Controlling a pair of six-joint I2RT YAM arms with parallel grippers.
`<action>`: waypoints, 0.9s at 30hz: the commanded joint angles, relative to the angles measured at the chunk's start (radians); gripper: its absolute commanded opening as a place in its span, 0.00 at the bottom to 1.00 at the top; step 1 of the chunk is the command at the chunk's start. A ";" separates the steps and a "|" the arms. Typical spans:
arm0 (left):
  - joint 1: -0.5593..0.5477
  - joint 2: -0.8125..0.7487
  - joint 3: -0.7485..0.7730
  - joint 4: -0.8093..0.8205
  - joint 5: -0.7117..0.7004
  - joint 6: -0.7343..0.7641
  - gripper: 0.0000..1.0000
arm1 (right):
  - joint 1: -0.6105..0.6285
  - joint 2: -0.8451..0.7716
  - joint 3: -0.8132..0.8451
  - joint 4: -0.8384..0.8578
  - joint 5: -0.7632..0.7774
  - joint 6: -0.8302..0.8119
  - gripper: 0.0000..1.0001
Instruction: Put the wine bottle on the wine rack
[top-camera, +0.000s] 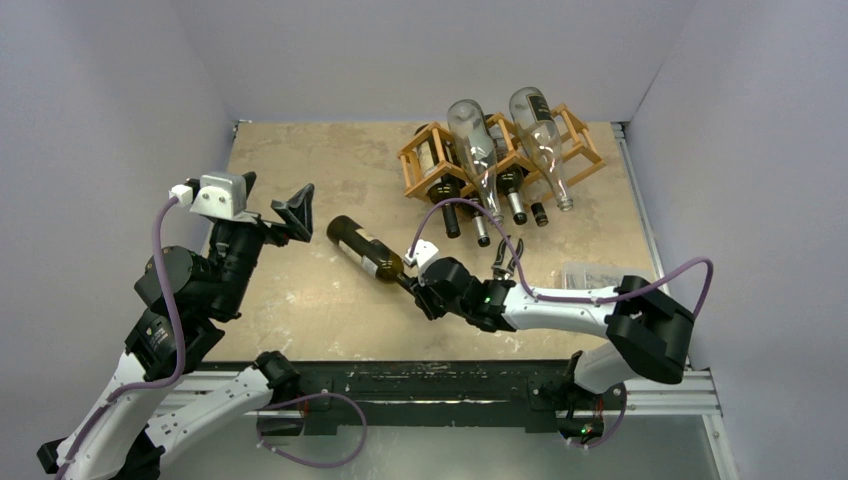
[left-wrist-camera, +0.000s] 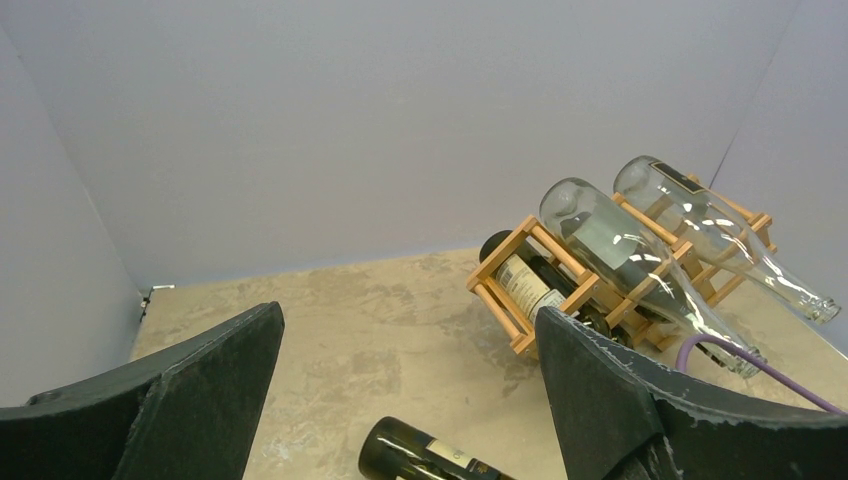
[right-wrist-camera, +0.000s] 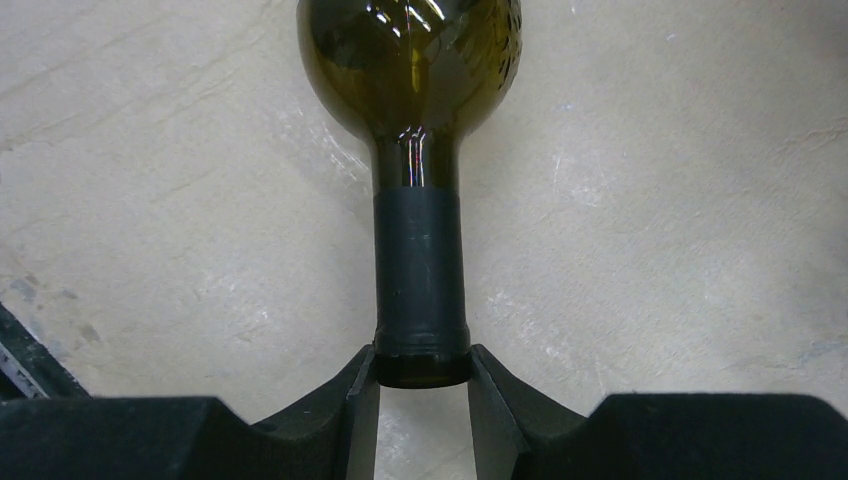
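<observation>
Tabletop (top-camera: 300, 180) beige, mottled; lilac walls (top-camera: 100, 100) three sides; wine rack (top-camera: 406, 176) at back.

We can read no word, brand or number anywhere. The dark green glass wine bottle (top-camera: 362, 247) wears a pale label with a dark band. In the light-brown wooden lattice rack (left-wrist-camera: 497, 308), a dark bottle (left-wrist-camera: 520, 275) bears a cream label with fine print and a clear glass bottle (left-wrist-camera: 700, 225) a black one, all too small for us.
</observation>
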 joint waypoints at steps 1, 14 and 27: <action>0.008 0.006 0.024 0.017 0.005 -0.010 0.97 | 0.010 0.013 -0.003 0.057 0.094 0.034 0.13; 0.007 0.005 0.024 0.017 0.004 -0.011 0.97 | 0.017 0.127 0.055 0.104 0.123 0.046 0.60; 0.007 0.004 0.025 0.017 0.004 -0.011 0.97 | 0.017 0.275 0.174 0.172 0.157 -0.010 0.68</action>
